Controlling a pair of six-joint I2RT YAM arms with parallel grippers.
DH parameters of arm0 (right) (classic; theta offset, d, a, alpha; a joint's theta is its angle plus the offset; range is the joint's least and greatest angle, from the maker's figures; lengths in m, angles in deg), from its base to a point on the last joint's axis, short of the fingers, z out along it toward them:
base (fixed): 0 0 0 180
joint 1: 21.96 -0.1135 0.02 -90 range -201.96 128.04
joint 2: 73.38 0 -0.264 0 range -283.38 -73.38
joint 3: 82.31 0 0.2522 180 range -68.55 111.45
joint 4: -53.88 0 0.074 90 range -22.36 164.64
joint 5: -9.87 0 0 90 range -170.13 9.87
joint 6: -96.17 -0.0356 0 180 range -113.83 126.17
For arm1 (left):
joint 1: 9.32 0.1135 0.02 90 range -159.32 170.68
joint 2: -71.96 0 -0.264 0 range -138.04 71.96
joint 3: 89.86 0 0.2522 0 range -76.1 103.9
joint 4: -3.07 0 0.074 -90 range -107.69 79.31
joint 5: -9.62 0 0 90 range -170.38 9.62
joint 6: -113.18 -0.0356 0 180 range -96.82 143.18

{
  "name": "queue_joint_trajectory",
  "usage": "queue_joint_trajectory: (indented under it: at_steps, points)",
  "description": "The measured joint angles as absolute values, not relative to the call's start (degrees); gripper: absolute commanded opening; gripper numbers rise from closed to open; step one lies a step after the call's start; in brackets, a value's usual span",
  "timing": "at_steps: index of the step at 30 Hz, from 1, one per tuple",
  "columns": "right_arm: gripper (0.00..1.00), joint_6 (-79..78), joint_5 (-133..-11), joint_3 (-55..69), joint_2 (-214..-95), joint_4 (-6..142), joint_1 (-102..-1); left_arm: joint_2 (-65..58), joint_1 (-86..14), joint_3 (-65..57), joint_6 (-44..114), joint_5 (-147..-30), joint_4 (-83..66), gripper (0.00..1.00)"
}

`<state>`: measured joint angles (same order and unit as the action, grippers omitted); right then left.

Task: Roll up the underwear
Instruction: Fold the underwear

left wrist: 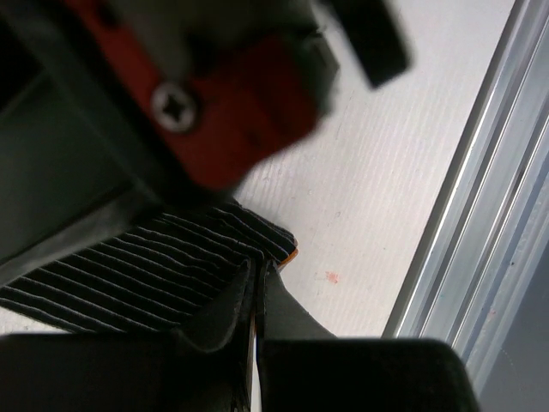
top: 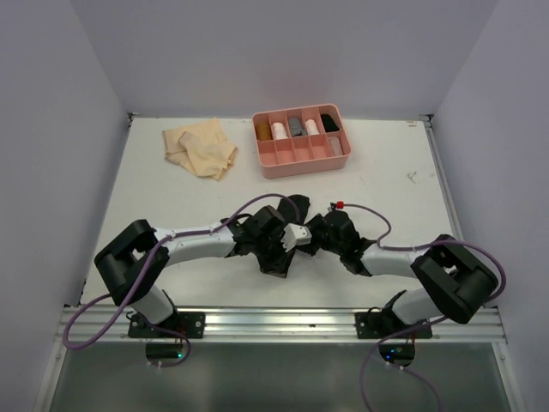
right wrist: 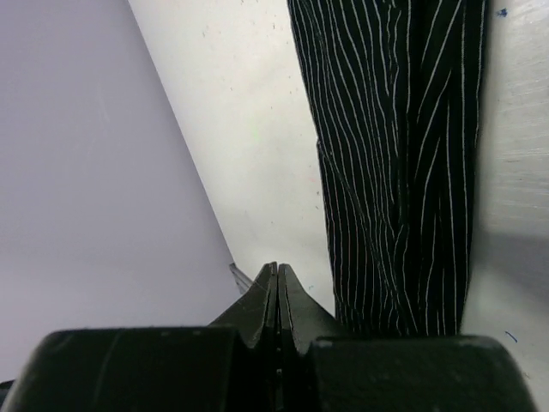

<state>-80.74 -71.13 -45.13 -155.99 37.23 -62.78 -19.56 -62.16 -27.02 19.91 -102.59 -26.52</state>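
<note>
2 arms (top: 206, 242) cover black striped underwear (right wrist: 395, 172); tray (top: 300, 167) beyond.

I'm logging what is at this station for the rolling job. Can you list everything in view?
black pinstriped underwear: one, black with thin white stripes, lying on the table under both grippers.
tan underwear: one, pale tan, crumpled at the table's far left.
divided tray: one, pink, far centre of the table.
rolled items: five in the tray's back row, brown, cream, grey, pale pink, black; perhaps a sixth, pale, front right.
table: one, white.
left gripper: one, black, shut, at the pinstriped cloth's edge.
right gripper: one, black, shut, beside the pinstriped cloth.
</note>
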Motion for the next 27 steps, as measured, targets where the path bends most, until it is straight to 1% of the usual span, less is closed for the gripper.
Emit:
queue_joint_trajectory:
  at_steps: [2, 5, 10, 13, 14, 15, 17, 18, 20, 21, 24, 26, 27]
  points:
    - [0.0, -80.52, -71.11, -45.07, -155.33, 36.66, -62.78, -19.56, -62.12, -27.06, 20.21, -102.75, -26.3, 0.0]
    - [0.0, -80.57, -70.46, -45.05, -157.96, 35.04, -62.78, -19.56, -61.99, -27.28, 20.67, -102.92, -26.15, 0.0]
    - [0.0, -82.36, -69.45, -45.2, -168.08, 28.18, -62.78, -19.54, -61.83, -27.56, 21.09, -103.21, -25.69, 0.0]
    - [0.0, -85.35, -67.96, -46.55, -174.94, 19.85, -62.75, -19.48, -61.81, -28.11, 21.2, -103.62, -24.86, 0.04]
    - [0.0, -85.77, -67.7, -47.03, -176.38, 16.42, -62.75, -19.43, -61.79, -28.13, 21.2, -103.64, -24.86, 0.06]
    - [0.0, -86.12, -67.64, -47.58, -177.02, 14.17, -62.75, -19.37, -61.66, -28.13, 21.22, -103.64, -24.88, 0.13]
    - [0.0, -86.14, -67.46, -48.83, -177.15, 12.25, -62.75, -18.95, -61.22, -28.13, 21.09, -103.66, -25.06, 0.25]
    - [0.0, -85.79, -67.29, -49.07, -176.86, 12.29, -62.75, -18.51, -60.83, -28.13, 21.0, -103.69, -25.41, 0.33]
    - [0.0, -85.11, -66.85, -48.85, -175.73, 14.85, -62.73, -16.74, -59.58, -28.11, 20.41, -103.66, -26.5, 0.39]
    - [0.0, -84.63, -66.57, -48.54, -174.9, 16.77, -62.69, -15.37, -58.9, -28.0, 20.02, -103.64, -27.14, 0.44]
    - [0.0, -81.79, -65.43, -46.31, -172.6, 23.72, -62.47, -9.33, -57.35, -26.84, 17.59, -103.73, -30.15, 0.52]
    - [0.0, -79.47, -64.51, -44.13, -171.97, 28.4, -62.36, -4.22, -56.5, -25.51, 16.0, -104.43, -31.44, 0.52]
    - [0.0, -78.03, -64.1, -42.82, -171.75, 30.74, -62.36, -2.32, -56.0, -24.9, 15.45, -104.84, -31.75, 0.5]
